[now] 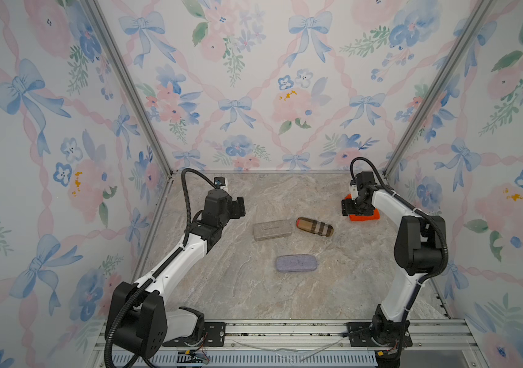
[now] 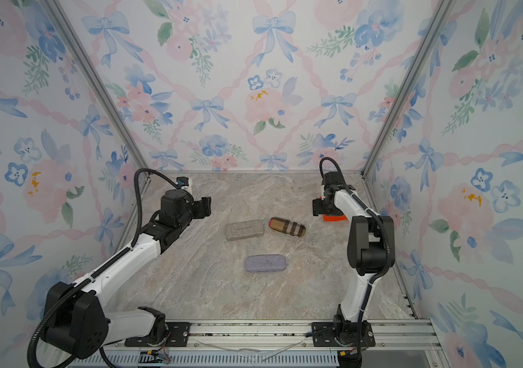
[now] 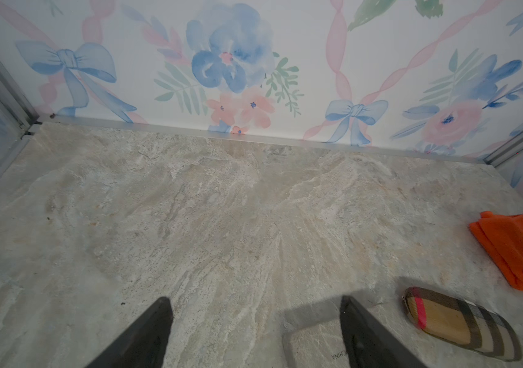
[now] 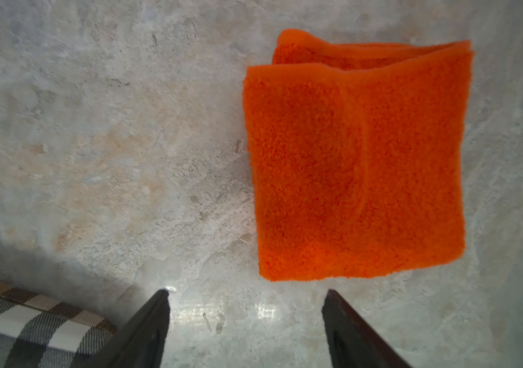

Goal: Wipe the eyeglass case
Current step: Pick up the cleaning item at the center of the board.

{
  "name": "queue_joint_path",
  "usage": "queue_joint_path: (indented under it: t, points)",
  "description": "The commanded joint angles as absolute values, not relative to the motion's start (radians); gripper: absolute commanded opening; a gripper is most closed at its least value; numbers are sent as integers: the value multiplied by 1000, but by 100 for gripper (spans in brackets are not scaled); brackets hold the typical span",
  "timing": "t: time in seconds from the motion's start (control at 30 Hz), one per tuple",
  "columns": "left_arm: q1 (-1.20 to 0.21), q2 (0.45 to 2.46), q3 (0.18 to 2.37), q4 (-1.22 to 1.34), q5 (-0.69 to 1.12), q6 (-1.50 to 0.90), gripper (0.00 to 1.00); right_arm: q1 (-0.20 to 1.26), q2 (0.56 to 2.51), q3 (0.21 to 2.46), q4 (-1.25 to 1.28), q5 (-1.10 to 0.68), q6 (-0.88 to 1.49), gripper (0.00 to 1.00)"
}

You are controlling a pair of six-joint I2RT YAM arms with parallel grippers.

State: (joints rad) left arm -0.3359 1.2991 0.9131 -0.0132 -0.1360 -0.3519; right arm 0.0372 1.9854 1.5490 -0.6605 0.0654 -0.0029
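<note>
Walls [image 1: 254, 79]: three sides papered in a pale pattern of blue bows, pink ribbons and flowers (a few yellow flecks in the pink blooms).
Table [image 1: 238, 296]: a grey-beige stone look with streaked veins, matte, with small dark specks visible in the left wrist view.
Frame [image 1: 126, 82]: bare metal posts rise at both back corners, and a metal strip runs along the foot of the back wall.
Rail [image 1: 285, 331]: a metal bar along the front edge carries both arm bases.
Left end effector [image 3: 255, 301]: spread, nothing between its tips, held over the left back of the table with the grey case off to the right and nearer the front.
Right end effector [image 4: 247, 291]: spread over bare table, pinching nothing, just beside the cloth.
Grey case [image 1: 272, 229]: flat and rectangular, lying mid-table.
Plaid case [image 1: 315, 226]: tan with dark checks and a red stripe, just right of the grey case and apart from it.
Purple case [image 1: 297, 263]: a rounded oblong, nearer the front and on its own.
Cloth [image 4: 355, 159]: orange, folded square, flat on the table at the right back, partly hidden by the right arm in both top views.
</note>
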Motion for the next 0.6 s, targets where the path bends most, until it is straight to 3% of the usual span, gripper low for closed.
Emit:
queue_joint_path:
  t: [0.0,0.23,0.57]
  points:
    - [-352,1320,918,-45,-48,-393,84,50,2039,1667,-741,142,-36,75]
    - [-357,1313,896,-45,-12,-408,84,53,2174,1841,-837,173,-75,74]
    - [-357,1289,891,-62,-19,-407,84,56,2221,1842,-864,200,-87,73]
